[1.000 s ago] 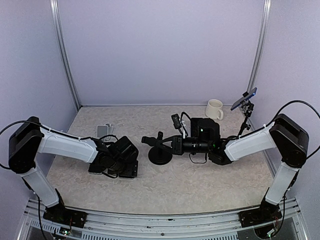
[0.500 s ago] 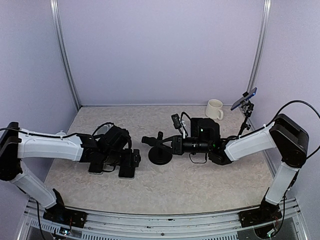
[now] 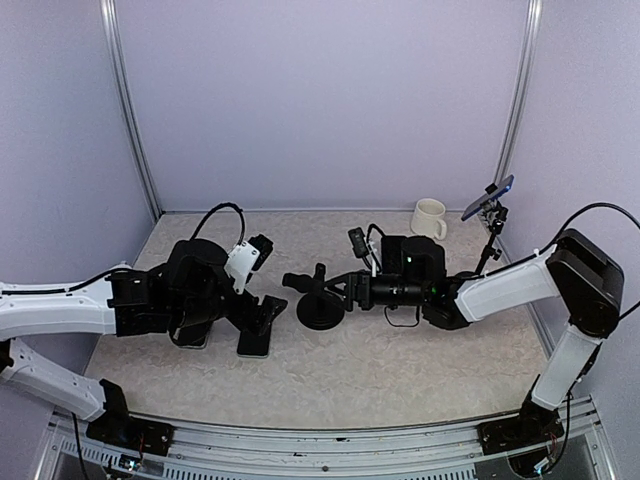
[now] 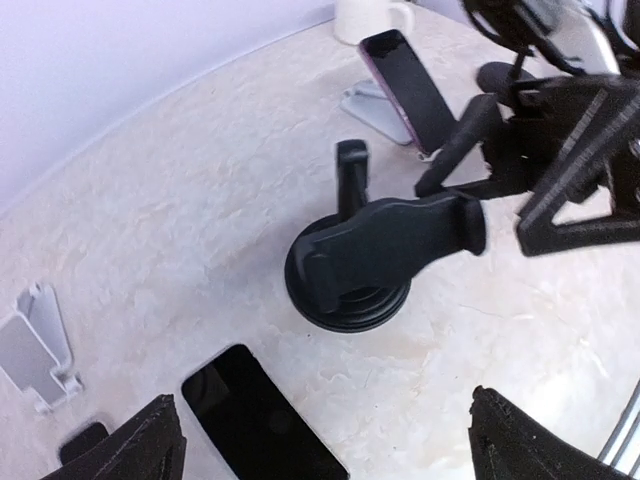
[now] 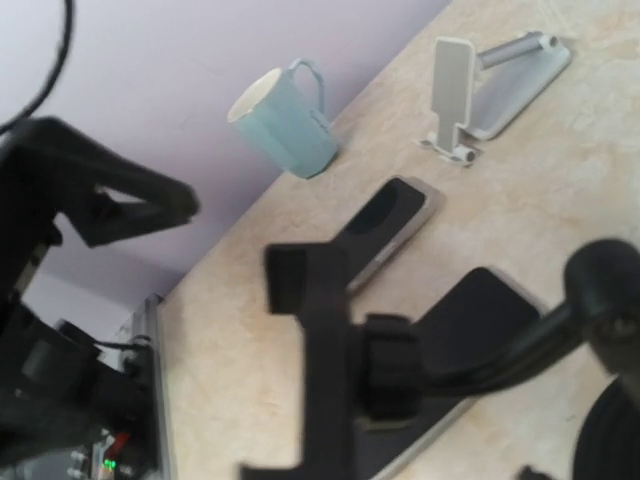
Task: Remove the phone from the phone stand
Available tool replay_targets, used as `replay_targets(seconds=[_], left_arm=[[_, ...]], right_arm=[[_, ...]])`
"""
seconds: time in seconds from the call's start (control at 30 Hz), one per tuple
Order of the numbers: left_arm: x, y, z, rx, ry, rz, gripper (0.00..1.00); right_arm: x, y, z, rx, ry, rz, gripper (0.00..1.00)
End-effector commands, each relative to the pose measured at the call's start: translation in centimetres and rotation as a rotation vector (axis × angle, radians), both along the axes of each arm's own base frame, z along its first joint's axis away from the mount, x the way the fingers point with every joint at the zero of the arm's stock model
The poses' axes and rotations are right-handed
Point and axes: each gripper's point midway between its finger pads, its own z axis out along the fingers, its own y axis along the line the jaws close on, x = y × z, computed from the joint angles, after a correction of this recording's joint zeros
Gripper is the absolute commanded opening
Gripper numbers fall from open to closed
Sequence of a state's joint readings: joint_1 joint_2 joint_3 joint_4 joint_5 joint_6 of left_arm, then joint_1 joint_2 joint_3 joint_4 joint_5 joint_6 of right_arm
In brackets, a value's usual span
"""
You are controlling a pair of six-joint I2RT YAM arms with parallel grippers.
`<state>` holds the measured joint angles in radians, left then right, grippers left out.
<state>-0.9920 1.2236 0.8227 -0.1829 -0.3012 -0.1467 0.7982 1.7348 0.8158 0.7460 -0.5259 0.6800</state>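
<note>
Phone (image 4: 255, 415) lies flat just beneath the left claw (image 4: 325, 445), spread wide and empty.

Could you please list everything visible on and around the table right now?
phone stand: one, black, round base, table centre.
flat phones: two, black, left of the stand.
cream mug: one, back right.
propped phone: one, dark, on a silver holder near the cream mug.
empty holder: one, silver, far left.
blue mug: one, pale, by a wall, right wrist view only.
tripod phone: one, bluish, back right corner.
table: one, beige marbled.
left gripper: black, open, over the flat phones.
right gripper: black, open, at the stand's arm.
</note>
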Motion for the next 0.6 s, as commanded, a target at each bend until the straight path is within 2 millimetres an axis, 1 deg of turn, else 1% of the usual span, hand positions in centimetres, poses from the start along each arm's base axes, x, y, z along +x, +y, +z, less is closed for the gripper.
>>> replay_targets(seconds=[0.0, 0.03, 0.17, 0.33, 0.43, 0.5, 0.57], left_arm=[[-1.4, -1.1, 2.8, 0.178, -0.293, -0.235, 0.95], [-1.5, -1.3, 3.1, 0.207, -0.334, -0.269, 0.95], [-1.1, -2.1, 3.7, 0.334, -0.439, -0.358, 0.93], [-0.4, -3.5, 3.3, 0.499, -0.512, -0.459, 0.9], [0.2, -4.4, 3.8, 0.553, -0.564, -0.493, 0.89], [0.6, -4.9, 3.4, 0.595, -0.577, -0.513, 0.88], [1.1, -5.3, 2.6, 0.646, -0.573, -0.534, 0.87]], right_arm=[[-0.9, -1.3, 2.6, 0.052, -0.054, 0.02, 0.93], [-1.1, -1.7, 3.0, 0.063, -0.055, 0.019, 0.94], [-1.0, -4.1, 3.1, 0.085, -0.043, 0.004, 0.97], [-1.0, -6.9, 2.8, 0.081, -0.037, -0.032, 0.98], [-0.9, -8.5, 2.6, 0.079, -0.032, -0.059, 0.97], [-0.9, -9.4, 2.5, 0.08, -0.031, -0.071, 0.97], [-0.8, -10.1, 2.4, 0.081, -0.026, -0.081, 0.97]])
